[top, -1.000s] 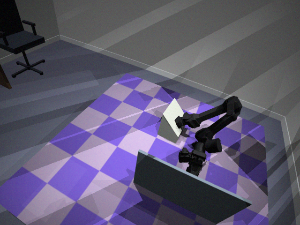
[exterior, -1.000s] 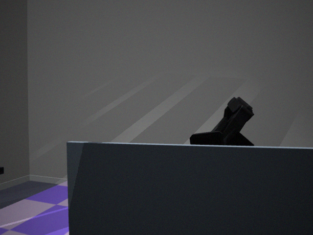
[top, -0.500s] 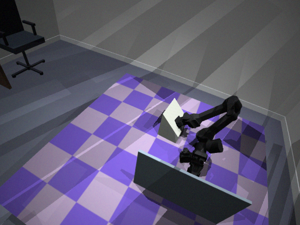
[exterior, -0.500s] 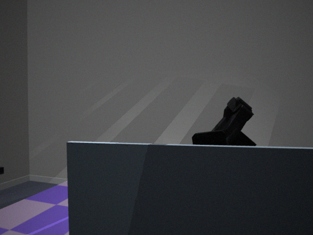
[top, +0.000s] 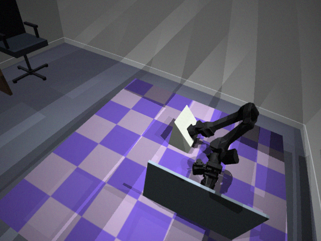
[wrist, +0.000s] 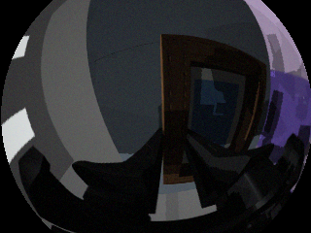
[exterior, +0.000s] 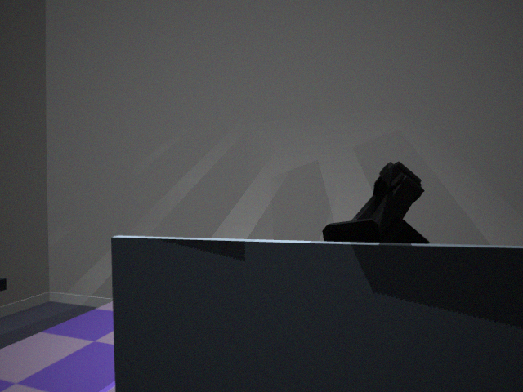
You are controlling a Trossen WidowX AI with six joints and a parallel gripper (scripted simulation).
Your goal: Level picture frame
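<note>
The picture frame (wrist: 176, 87) has brown wooden bars around a dark blue picture and shows only in the wrist view, in front of the blue-grey panel (wrist: 126, 92) (top: 191, 205) (exterior: 253, 320). My gripper (wrist: 175, 133) is shut on the frame's left side bar, low down, with one dark finger on each side of it. That bar looks nearly upright in the wrist view, but the lens bends the edges, so I cannot tell the exact tilt. In the top and exterior views the panel's back hides the frame and the fingertips. The screw and the notched strip are not visible.
A pale slanted block (top: 184, 121) stands by the arm's base end. The arm (top: 233, 129) (exterior: 392, 198) bends above and behind the panel. An office chair (top: 23, 43) stands far left. Hard shadows cross the checkered floor (top: 98, 158) and the room's wall (top: 155, 31).
</note>
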